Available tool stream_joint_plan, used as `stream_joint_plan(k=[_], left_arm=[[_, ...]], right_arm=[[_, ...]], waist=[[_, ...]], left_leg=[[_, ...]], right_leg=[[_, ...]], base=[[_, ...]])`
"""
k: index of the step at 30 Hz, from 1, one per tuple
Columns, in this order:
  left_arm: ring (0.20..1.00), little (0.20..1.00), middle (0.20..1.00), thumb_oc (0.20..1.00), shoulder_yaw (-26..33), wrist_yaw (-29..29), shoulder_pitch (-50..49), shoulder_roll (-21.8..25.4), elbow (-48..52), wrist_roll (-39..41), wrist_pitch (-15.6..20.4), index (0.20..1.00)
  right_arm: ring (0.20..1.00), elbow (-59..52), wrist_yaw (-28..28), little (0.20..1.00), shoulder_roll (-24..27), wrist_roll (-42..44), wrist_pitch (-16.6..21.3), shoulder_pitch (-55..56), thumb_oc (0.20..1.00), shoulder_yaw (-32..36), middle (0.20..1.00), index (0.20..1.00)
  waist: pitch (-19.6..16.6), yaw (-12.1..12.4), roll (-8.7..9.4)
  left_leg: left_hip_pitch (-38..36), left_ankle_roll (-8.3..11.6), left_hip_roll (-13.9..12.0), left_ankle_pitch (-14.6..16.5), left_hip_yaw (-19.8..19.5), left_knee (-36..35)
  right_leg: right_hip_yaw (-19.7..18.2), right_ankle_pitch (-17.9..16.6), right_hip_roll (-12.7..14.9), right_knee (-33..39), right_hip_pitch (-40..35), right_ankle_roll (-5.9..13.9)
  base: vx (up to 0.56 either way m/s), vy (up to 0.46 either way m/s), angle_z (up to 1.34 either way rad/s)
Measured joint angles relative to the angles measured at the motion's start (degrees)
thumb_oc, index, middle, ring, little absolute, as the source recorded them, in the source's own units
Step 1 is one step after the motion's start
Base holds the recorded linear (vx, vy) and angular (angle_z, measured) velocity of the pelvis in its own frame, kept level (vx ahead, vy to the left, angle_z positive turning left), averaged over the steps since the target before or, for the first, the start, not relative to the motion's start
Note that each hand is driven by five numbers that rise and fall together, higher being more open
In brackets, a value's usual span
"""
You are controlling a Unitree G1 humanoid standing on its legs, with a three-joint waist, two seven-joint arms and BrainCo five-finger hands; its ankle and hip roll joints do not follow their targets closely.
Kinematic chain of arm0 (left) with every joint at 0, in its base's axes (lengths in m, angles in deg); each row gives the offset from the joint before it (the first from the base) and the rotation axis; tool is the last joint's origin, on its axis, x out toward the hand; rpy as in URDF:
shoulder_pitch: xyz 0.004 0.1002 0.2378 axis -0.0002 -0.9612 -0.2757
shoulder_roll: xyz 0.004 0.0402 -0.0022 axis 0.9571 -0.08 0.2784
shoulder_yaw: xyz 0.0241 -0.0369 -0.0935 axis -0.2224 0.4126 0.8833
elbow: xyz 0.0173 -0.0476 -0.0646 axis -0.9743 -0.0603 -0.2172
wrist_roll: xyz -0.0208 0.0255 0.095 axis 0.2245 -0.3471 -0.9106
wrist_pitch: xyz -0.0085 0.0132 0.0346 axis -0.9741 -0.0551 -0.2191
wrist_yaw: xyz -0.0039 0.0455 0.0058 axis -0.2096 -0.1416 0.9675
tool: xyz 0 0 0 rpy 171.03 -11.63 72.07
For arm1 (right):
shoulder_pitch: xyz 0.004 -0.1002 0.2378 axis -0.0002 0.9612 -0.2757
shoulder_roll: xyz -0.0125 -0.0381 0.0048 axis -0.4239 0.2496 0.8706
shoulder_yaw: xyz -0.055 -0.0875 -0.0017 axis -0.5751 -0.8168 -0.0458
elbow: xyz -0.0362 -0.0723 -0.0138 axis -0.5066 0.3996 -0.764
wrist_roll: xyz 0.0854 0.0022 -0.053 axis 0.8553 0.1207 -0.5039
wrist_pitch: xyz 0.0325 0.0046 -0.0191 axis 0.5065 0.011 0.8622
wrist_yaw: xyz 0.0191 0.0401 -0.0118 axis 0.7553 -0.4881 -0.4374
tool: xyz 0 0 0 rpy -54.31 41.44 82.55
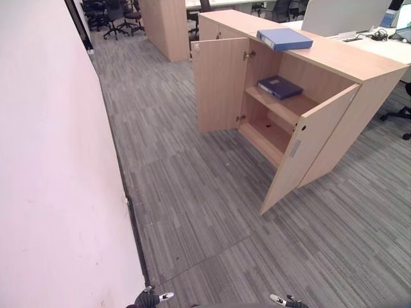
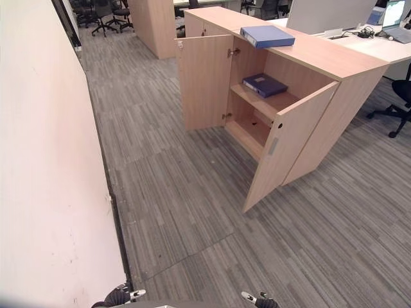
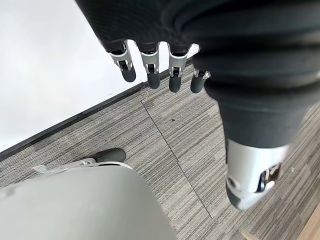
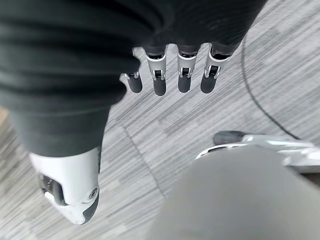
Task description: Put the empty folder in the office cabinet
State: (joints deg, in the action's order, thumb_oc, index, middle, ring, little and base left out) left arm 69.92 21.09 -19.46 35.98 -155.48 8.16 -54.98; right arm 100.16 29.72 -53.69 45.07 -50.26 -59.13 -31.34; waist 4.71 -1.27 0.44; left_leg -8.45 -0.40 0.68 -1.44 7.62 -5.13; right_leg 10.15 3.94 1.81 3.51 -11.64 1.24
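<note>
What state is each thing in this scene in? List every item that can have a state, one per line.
Cabinet: both doors swung open.
Light blue folder: closed, lying flat on top of the cabinet.
Dark blue folder: closed, lying flat on the upper shelf inside.
Lower shelf: nothing visible on it.
Left hand: open, holding nothing, hanging over the floor.
Right hand: open, holding nothing, hanging over the floor.

Grey striped carpet [image 1: 212,212] covers the floor, with a white wall [image 1: 51,160] filling the frame's left. Black office chairs [image 1: 112,16] stand at upper left, and a white desk [image 1: 385,48] sits at upper right.
</note>
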Motion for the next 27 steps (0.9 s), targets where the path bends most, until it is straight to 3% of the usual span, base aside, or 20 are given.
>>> stream_joint_plan(k=[27], left_arm=[[1.000,1.000,1.000,1.000,0.0,0.2,0.0,0.0,-0.1,0.1,0.0,1.000]], right_arm=[[1.000,3.9,-0.1,1.000,0.3,-1.6,0.0,-0.5,1.000,0.2,1.000,1.000]], waist=[[0.0,0.0,-0.05]], left_leg=[[0.2,0.03,0.0,0.0,-0.5,0.0]], right_leg=[[0.2,0.0,-0.1,0.1,-0.3,-0.03]], base=[[0.00,-0.014,0.01]])
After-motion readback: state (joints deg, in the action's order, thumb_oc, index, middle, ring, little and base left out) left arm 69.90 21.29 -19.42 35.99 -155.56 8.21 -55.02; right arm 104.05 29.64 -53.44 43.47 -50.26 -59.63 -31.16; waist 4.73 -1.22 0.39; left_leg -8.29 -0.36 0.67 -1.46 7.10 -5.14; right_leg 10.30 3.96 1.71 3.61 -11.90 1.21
